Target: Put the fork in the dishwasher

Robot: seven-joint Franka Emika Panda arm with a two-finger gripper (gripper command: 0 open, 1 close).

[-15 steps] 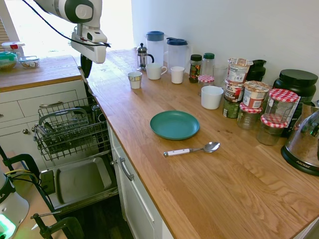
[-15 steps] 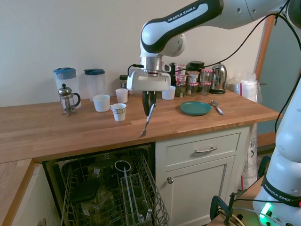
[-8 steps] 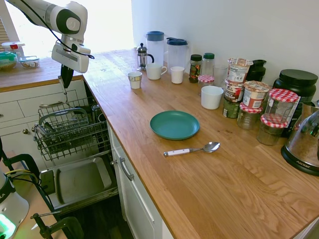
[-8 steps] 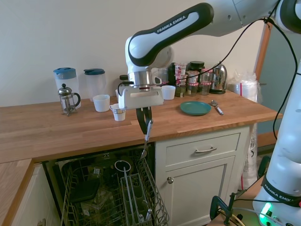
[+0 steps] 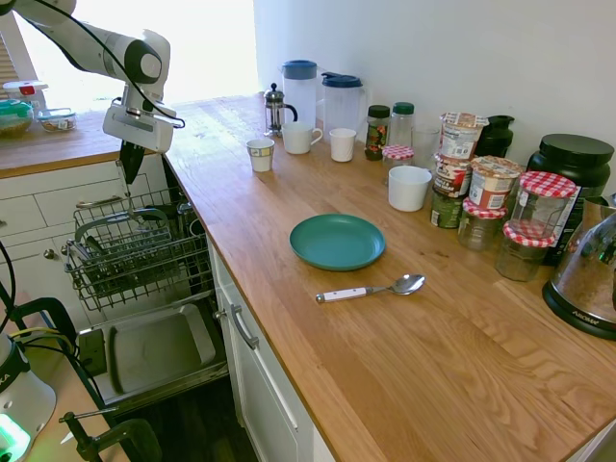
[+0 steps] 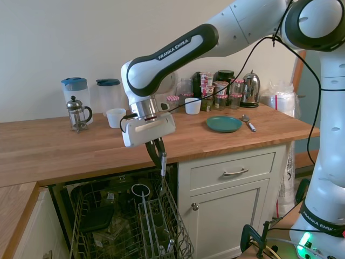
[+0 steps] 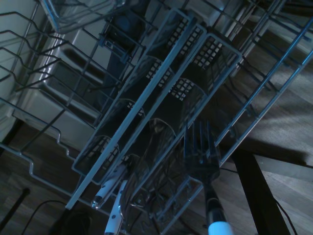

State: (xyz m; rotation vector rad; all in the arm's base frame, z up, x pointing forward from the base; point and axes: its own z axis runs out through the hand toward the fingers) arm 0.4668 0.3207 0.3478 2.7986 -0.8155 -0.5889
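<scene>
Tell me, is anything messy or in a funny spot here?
Nothing is spilled or broken. One oddity: a spoon lies on the bare wooden counter beside the green plate. The gripper holds the fork, tines down, above the dishwasher rack.

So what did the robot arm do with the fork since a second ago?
The gripper swung off the counter and sank over the open dishwasher, carrying the fork with it. Still shut on the handle, it holds the tines pointing down above the rack's cutlery basket. The spoon and green plate stayed put on the counter.
</scene>
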